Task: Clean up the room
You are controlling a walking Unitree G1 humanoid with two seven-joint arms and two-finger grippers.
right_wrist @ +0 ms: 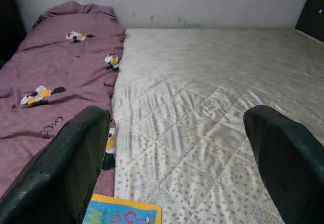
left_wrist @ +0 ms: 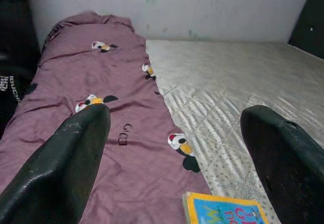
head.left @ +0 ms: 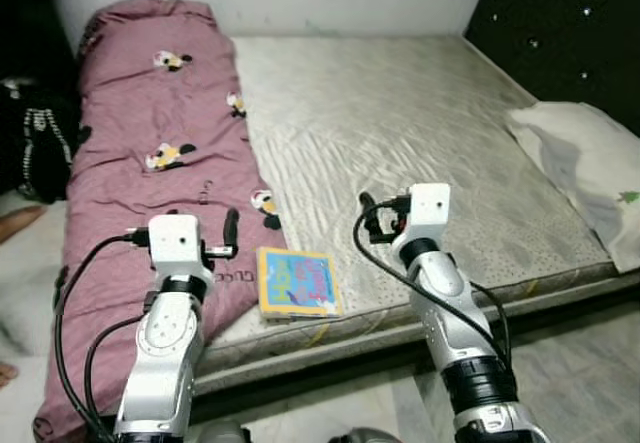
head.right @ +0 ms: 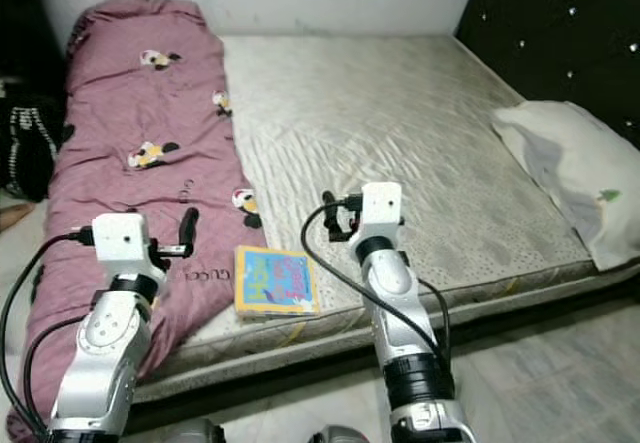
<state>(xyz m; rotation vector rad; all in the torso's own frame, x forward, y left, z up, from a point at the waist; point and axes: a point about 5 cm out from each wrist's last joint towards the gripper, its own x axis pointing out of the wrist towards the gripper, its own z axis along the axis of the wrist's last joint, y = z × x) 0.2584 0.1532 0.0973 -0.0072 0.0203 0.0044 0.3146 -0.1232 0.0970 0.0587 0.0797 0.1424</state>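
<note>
A colourful children's book lies flat on the pale mattress, close to its front edge. Beside the book, a mauve duvet with cartoon prints runs along the bed's left side. My left gripper hovers open over the duvet's near end, left of the book. My right gripper hovers open above the mattress, right of the book. Neither holds anything. A white pillow rests at the bed's right edge.
A dark tufted headboard stands at the right and a white wall behind the bed. Dark clothing or a bag sits on the left beside the bed. Tiled floor lies below the bed's front edge.
</note>
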